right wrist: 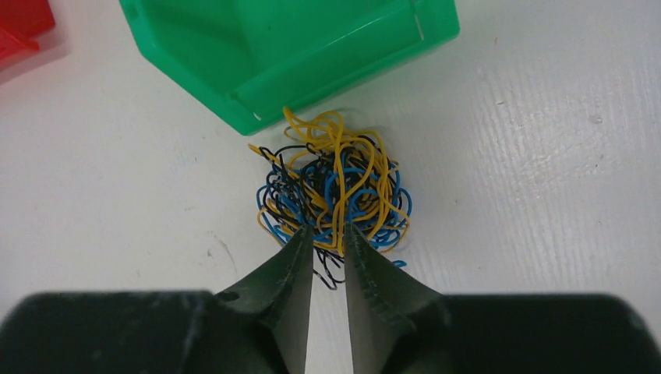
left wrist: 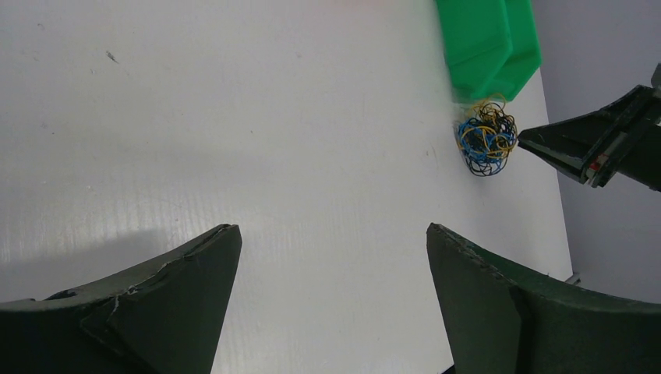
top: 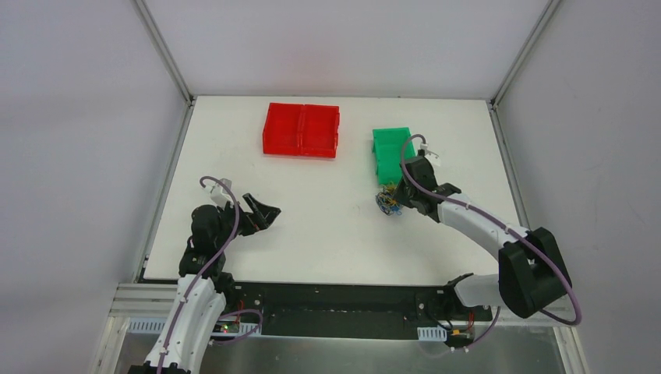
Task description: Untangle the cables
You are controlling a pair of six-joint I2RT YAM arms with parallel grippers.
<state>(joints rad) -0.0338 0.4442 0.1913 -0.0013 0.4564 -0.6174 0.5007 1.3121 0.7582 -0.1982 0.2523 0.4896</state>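
One cable tangle (right wrist: 331, 195); one green bin (right wrist: 312, 47); two red bins (top: 282, 129).

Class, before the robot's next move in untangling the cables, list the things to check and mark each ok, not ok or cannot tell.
1. Cables in one tangle, in plain view: ok.
2. Right jaws at the tangle's near edge, strands between them: ok.
3. Right jaws gripping firmly: cannot tell; a narrow gap shows.
4. Left jaws wide open, empty: ok.
5. Left jaws close enough to pull against: not ok; far across the table.
6. Tangle free of the green bin: cannot tell; yellow loops reach its corner.
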